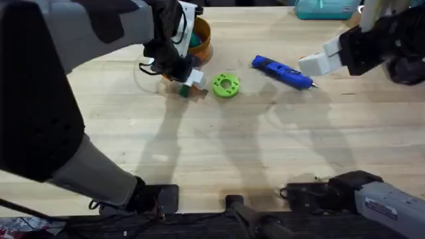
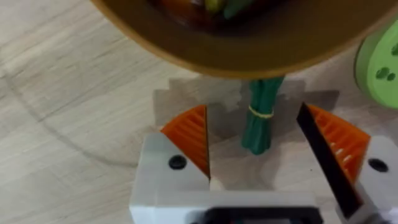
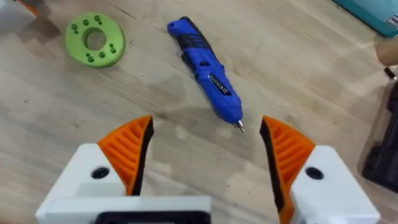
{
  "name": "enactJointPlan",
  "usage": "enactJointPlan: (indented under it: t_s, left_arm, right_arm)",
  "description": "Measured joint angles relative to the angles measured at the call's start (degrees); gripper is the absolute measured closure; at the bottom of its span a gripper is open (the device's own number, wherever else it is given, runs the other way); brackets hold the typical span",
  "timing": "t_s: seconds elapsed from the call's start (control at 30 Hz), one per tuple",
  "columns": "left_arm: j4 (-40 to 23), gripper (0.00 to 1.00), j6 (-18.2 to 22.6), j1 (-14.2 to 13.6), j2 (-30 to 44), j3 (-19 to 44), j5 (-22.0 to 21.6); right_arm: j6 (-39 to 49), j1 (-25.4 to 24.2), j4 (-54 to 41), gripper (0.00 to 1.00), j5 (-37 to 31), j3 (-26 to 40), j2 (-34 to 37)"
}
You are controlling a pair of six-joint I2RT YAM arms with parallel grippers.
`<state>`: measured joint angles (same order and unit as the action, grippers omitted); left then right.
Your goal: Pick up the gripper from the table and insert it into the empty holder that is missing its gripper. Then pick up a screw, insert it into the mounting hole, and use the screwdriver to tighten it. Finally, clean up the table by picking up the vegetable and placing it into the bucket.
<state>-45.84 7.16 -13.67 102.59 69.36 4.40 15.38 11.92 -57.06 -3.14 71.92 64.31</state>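
The left gripper is hanging wide open, holding nothing, around the vegetable; with the bucket probably touching beyond, closing could nudge it.

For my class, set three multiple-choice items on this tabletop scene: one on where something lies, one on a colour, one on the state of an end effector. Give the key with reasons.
1. Where does the green ring lie?
A. Between the bucket and the screwdriver
B. Inside the bucket
C. On top of the screwdriver

2. What colour is the screwdriver's body?
A. Red
B. Blue
C. White

3. How is the left end effector set?
A. Shut on the ring
B. Shut on the screwdriver
C. Open, one finger either side of the vegetable

Key: 1 A, the overhead view shows the ring on the table between them. 2 B, both overhead and right wrist views show blue. 3 C, the left wrist view shows a gap around the vegetable.
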Motion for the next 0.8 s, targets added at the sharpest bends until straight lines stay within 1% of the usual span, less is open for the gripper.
enactJointPlan:
  t_s: [0.07, 0.17, 0.3, 0.37, 0.4, 0.43, 0.7, 0.8]
  left_arm:
    - [0.43, 0.176, 0.07, 0.0, 0.04, 0.02, -0.04]
    - [0.56, 0.352, 0.15, 0.0, 0.4, 0.02, -0.21]
    - [0.63, 0.637, -0.02, -0.11, 1.96, 0.02, -0.19]
    - [0.65, 0.904, 0.1, -0.28, 2.45, 0.29, -0.33]
    - [0.78, 0.964, 0.19, -0.34, 2.45, 0.45, -0.4]
    - [0.96, 0.982, 0.2, -0.35, 2.49, 0.54, -0.4]
    - [0.85, 0.98, 0.13, -0.44, 2.6, 0.55, -0.38]
    - [-0.75, 0.98, -0.05, -0.44, 2.58, 0.91, -0.29]
  right_arm:
    - [0.0, 0.0, 0.0, 0.004, 0.0, 0.0, 0.0]
    - [0.0, 0.0, 0.0, 0.003, 0.0, 0.0, -0.02]
    - [0.0, 0.0, 0.0, 0.004, 0.0, 0.0, 0.0]
    - [0.0, 0.0, 0.0, 0.003, 0.02, 0.0, 0.0]
    - [0.0, 0.0, 0.01, 0.003, 0.01, 0.0, 0.0]
    - [0.0, 0.0, 0.0, 0.003, 0.02, 0.0, 0.0]
    - [0.0, 0.0, 0.02, 0.005, 0.0, 0.0, -0.02]
    - [0.0, 0.0, 0.02, 0.004, 0.0, 0.0, 0.0]
